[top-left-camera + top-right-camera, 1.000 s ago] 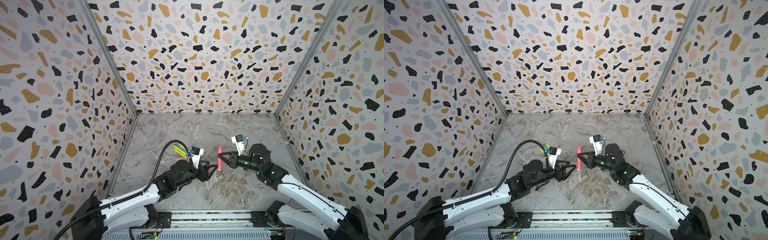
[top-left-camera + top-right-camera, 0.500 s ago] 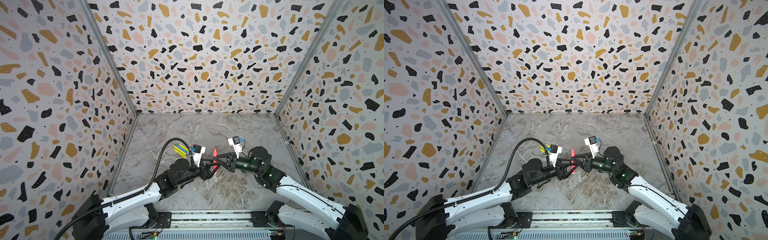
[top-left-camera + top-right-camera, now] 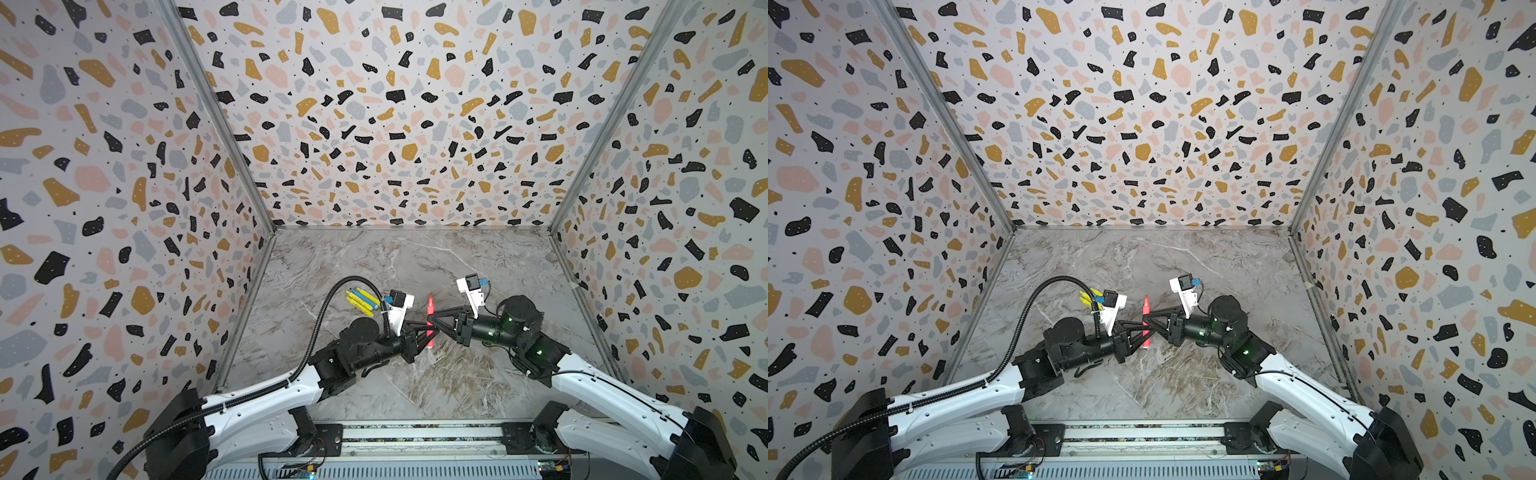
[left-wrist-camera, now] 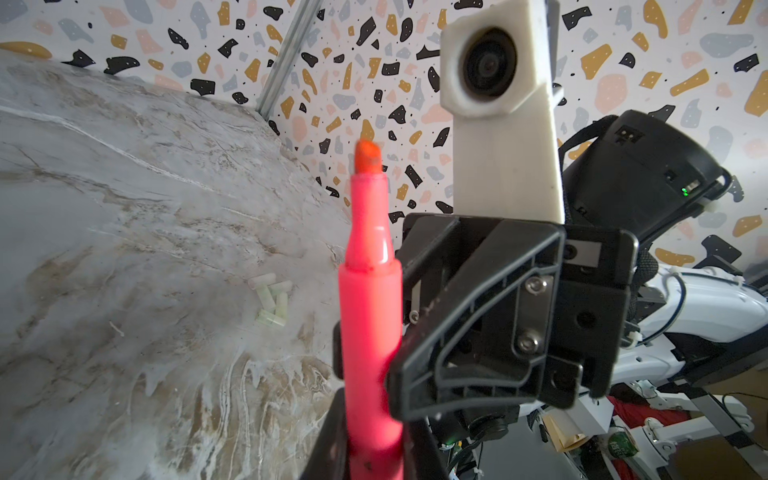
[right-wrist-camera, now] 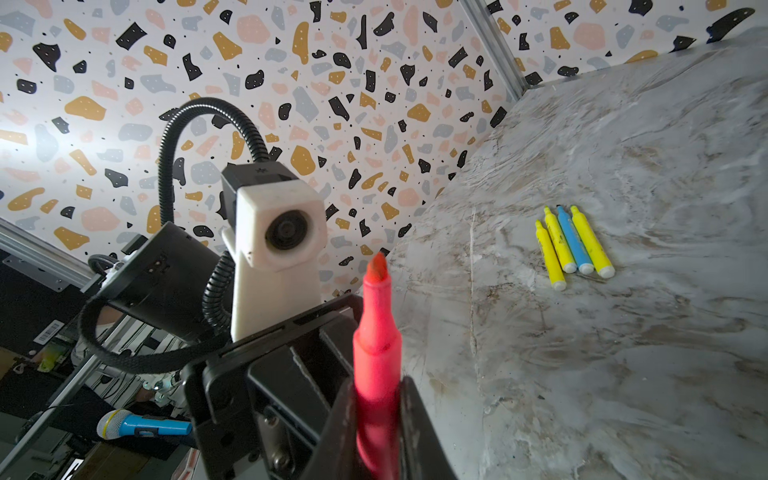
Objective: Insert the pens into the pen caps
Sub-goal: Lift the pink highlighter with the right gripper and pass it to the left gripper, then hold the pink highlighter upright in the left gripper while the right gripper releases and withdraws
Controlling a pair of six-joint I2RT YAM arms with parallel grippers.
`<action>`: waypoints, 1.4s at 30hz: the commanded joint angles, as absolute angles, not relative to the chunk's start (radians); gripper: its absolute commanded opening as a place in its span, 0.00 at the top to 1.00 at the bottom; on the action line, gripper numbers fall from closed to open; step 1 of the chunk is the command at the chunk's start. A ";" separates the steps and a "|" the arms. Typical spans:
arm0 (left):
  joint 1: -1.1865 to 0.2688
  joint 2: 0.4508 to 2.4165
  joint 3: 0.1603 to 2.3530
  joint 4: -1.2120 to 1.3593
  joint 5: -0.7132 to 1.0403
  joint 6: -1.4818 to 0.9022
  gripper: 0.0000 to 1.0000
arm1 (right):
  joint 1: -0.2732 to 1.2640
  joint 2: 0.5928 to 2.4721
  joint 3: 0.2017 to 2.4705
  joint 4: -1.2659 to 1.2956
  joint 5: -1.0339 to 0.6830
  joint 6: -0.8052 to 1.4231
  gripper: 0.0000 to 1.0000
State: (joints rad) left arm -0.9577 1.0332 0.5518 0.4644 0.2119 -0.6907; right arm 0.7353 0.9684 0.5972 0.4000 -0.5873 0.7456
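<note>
A pink-red pen (image 3: 430,318) (image 3: 1146,318) stands upright above the table's middle, its uncapped tip pointing up, and both grippers meet at it. My left gripper (image 4: 374,449) (image 3: 427,333) is shut on the pen (image 4: 370,311) low on its barrel. From the opposite side my right gripper (image 5: 376,419) (image 3: 432,323) hugs the same pen (image 5: 376,353) with a finger on each side. Three yellow pens and a blue one (image 5: 573,245) (image 3: 362,300) lie side by side on the table behind the left arm. A small heap of pale pen caps (image 4: 270,301) lies on the table.
Terrazzo-patterned walls (image 3: 395,124) close in the marble table (image 3: 415,257) on three sides. The left arm's black cable loop (image 3: 332,299) arches over the lying pens. A metal rail (image 3: 415,436) runs along the front edge.
The left gripper, open a second ago beside the pen held by the right gripper, has shut on the pen's lower barrel. The right gripper's fingers still flank the pen.
</note>
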 commanded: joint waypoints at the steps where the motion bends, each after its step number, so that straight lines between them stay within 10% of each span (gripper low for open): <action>1: -0.953 1.031 0.568 0.492 0.209 -0.670 1.00 | 0.741 0.936 0.603 0.406 -0.583 0.725 0.59; 15: -0.954 1.030 0.545 0.510 0.262 -0.657 1.00 | 0.738 1.024 0.731 0.302 -0.604 0.650 0.56; 30: -0.954 1.038 0.551 0.519 0.362 -0.635 1.00 | 0.738 1.037 0.739 0.296 -0.640 0.630 1.00; 42: -0.954 1.059 0.580 0.518 0.369 -0.639 0.75 | 0.739 1.034 0.712 0.354 -0.666 0.669 1.00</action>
State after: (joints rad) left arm -0.9501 1.0527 0.5507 0.4732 0.3275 -0.6594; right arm 0.7372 1.0500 0.7055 0.3065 -0.6449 0.6605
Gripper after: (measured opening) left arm 0.249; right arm 0.176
